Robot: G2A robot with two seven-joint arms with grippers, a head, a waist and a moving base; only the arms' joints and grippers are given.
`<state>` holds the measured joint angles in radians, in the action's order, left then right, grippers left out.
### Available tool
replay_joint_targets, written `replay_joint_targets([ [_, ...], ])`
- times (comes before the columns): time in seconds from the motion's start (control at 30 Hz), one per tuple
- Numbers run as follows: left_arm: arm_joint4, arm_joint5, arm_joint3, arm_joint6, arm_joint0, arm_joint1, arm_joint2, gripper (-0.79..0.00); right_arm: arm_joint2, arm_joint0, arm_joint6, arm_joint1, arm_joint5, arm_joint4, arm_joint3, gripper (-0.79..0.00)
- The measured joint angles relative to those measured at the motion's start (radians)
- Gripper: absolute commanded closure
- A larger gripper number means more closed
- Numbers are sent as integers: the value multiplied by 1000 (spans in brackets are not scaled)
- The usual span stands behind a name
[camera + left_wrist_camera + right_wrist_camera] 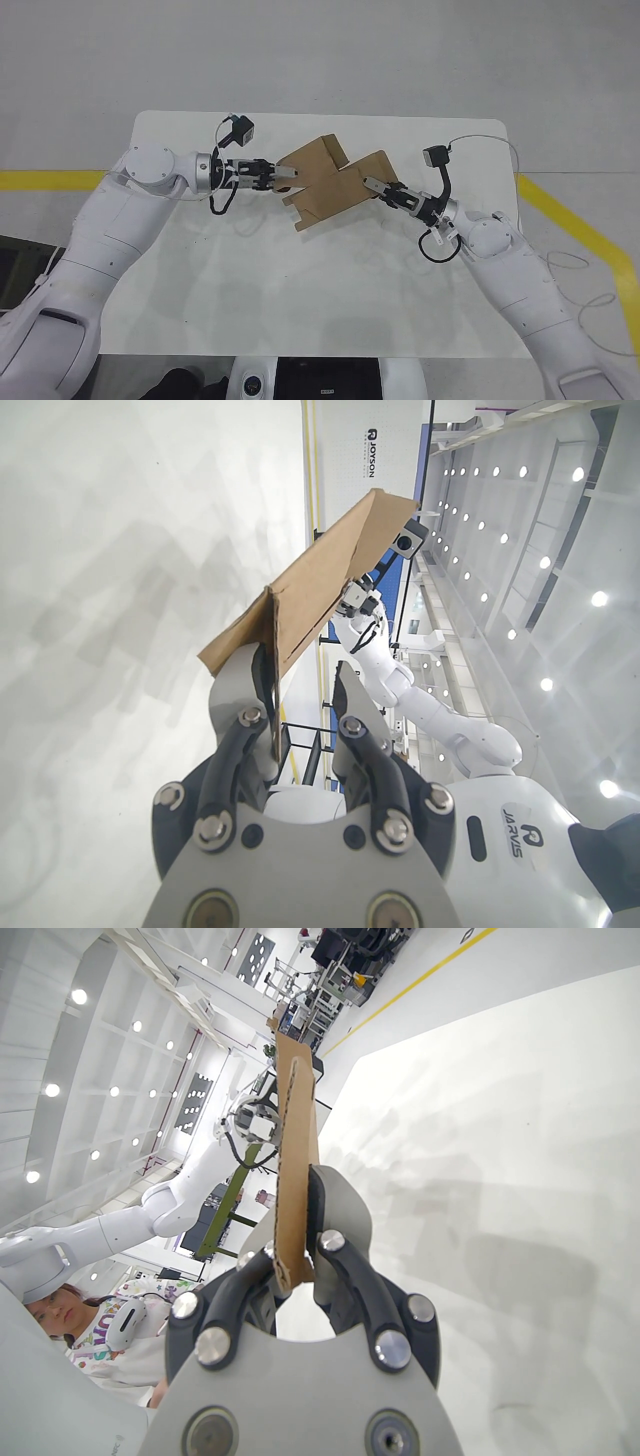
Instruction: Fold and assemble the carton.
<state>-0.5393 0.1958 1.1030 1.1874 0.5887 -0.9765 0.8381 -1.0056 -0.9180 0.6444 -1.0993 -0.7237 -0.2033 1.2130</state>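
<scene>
A brown cardboard carton, partly folded, is held above the middle of the white table between both arms. My left gripper is at its left end. In the left wrist view that gripper stands open, and a thin flap edge of the carton runs between the fingers, against one finger. My right gripper is at the carton's right edge. In the right wrist view it is shut on a carton panel seen edge-on.
The table's far edge lies just behind the carton. Bare tabletop stretches toward the front. Yellow floor lines run past both table ends. A thin cable loops over the back right corner.
</scene>
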Motion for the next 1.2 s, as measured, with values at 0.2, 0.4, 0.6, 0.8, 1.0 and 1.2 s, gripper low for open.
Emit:
replay_joint_targets([
  [0.2, 4, -11, -6, 2, 5, -5, 9, -68, -5, 0, 10, -3, 1, 2, 1, 0],
  [0.4, 5, -16, -15, 6, 4, -10, 19, 0, -9, 1, 23, -5, 2, 0, 0, -785],
  [0.6, 1, -8, -15, 14, -1, -14, 34, 0, -33, -1, 25, -1, 10, 36, -18, -785],
  [0.8, 38, 57, 1, 36, -6, -10, 59, 0, -108, -10, 42, 24, -4, 151, -18, -785],
  [1.0, 82, 144, 31, 71, -3, -1, 92, 0, -153, -13, 92, 39, -55, 137, 26, -785],
  [1.2, 103, 218, 70, 119, 14, 9, 122, 0, -89, 16, 220, 28, -133, -58, 69, -785],
])
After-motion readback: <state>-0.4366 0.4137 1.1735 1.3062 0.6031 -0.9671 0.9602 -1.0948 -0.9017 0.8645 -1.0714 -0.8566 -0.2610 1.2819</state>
